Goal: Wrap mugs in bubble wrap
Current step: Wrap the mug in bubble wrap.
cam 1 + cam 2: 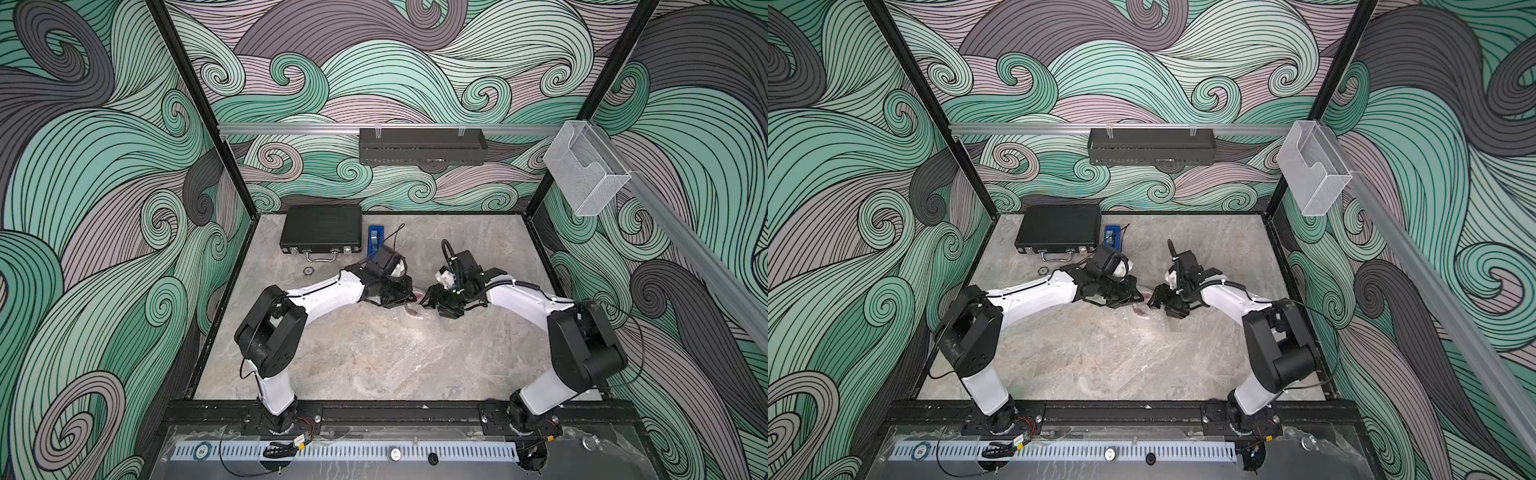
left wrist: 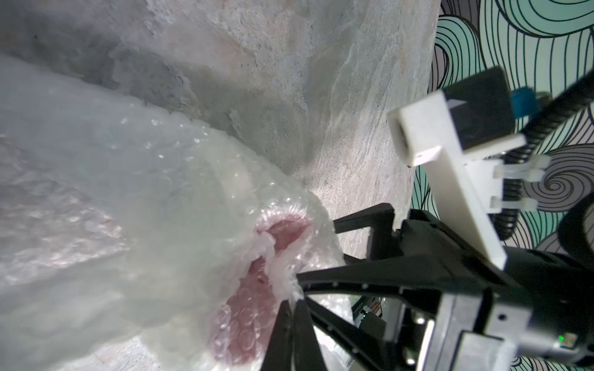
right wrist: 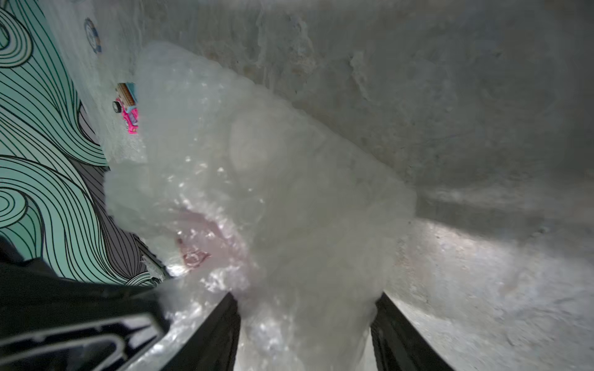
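Note:
The mug (image 2: 250,321) lies inside crinkly clear bubble wrap (image 2: 135,205) near the middle of the table; only its red inside shows through the plastic. Both top views give just a reddish smudge (image 1: 413,311) (image 1: 1140,309) between the two grippers. My left gripper (image 2: 292,303) (image 1: 409,297) is shut, its tips pinching the bunched edge of the wrap. My right gripper (image 3: 307,298) (image 1: 428,297) faces it from the other side. Its fingers (image 3: 228,321) stand wide apart with the wrapped bundle (image 3: 273,180) filling the gap between them.
A black case (image 1: 322,228) and a blue tape dispenser (image 1: 376,239) sit at the back left. A pink toy (image 3: 130,115) lies beyond the bundle. A small round disc (image 1: 307,271) is near the case. A black rack (image 1: 422,145) hangs on the back wall.

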Motion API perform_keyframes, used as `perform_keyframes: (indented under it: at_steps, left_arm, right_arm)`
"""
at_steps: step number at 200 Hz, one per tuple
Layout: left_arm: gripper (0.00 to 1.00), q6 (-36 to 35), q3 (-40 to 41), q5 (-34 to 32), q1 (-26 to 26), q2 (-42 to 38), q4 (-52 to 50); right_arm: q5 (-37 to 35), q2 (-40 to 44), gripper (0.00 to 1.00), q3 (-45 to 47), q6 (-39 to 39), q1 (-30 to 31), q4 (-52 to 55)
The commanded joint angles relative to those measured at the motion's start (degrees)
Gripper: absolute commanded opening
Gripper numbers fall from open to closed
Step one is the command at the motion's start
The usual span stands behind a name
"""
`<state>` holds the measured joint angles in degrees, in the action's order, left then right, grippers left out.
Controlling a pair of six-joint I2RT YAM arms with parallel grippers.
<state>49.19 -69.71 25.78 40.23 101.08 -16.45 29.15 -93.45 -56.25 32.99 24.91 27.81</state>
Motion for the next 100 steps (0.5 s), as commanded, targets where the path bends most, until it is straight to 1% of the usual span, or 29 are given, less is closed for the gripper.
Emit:
perform_keyframes:
  at_steps: [1, 5, 12, 16, 19, 27, 31, 41, 48, 54, 64, 73, 85, 100]
  left_arm:
    - [0.0, -0.37, -1.91, -0.49, -0.99, -1.44, -1.02]
    - [0.03, 0.07, -1.92, -0.8, -1.21, -2.14, -1.28]
    - [0.19, 0.99, -1.5, -2.06, -1.67, -4.02, -1.97]
    - [0.29, 1.35, -1.12, -3.37, -1.79, -5.47, -2.58]
    - [0.37, 1.57, -0.71, -4.68, -1.86, -6.72, -3.19]
    - [0.54, 3.26, 1.28, -9.28, -2.12, -10.35, -6.02]
    - [0.59, 4.25, 2.86, -11.12, -2.31, -12.25, -7.12]
    - [0.66, 6.41, 8.19, -14.8, -3.09, -16.42, -8.25]
    - [0.69, 9.09, 12.39, -15.27, -4.28, -18.93, -7.24]
    - [0.69, 12.16, 17.05, -14.63, -5.49, -21.32, -4.77]
    - [0.69, 16.48, 24.69, -13.07, -7.09, -24.21, 2.29]
    - [0.69, 20.21, 29.95, -14.15, -7.56, -25.72, 8.31]
    - [0.7, 24.36, 33.33, -16.89, -7.79, -26.36, 10.68]
    - [0.73, 27.27, 33.95, -18.04, -7.8, -24.9, 11.38]
  right_arm:
    - [-10.68, -2.97, 0.53, -1.1, -2.6, 2.6, 7.31]
    - [-12.5, -3.66, 0.52, -1.11, -2.97, 2.93, 8.1]
    - [-14.85, -4.85, 0.47, -0.97, -3.11, 3.12, 8.87]
    - [-16.06, -5.54, 0.4, -1.09, -3.11, 3.06, 9.16]
    - [-16.92, -6.11, 0.38, -1.17, -3.11, 3.12, 9.26]
    - [-18.41, -7.26, 0.36, -1.58, -3.04, 3.15, 9.75]
    - [-18.74, -7.62, 0.36, -1.82, -3.06, 3.21, 9.91]
    - [-20.02, -7.67, 0.34, -2.36, -3.08, 3.36, 10.1]
    - [-20.83, -7.56, 0.33, -2.89, -3.33, 3.56, 10.26]
    - [-21.45, -7.62, 0.33, -3.65, -3.72, 3.67, 10.82]
    - [-22.5, -7.89, 0.33, -5.01, -4.69, 4.13, 12.03]
    - [-22.83, -7.94, 0.33, -5.86, -5.25, 4.48, 12.72]
    - [-22.6, -7.9, 0.34, -6.39, -5.48, 4.77, 12.75]
    - [-21.85, -7.36, 0.34, -6.42, -5.23, 5.29, 12.2]
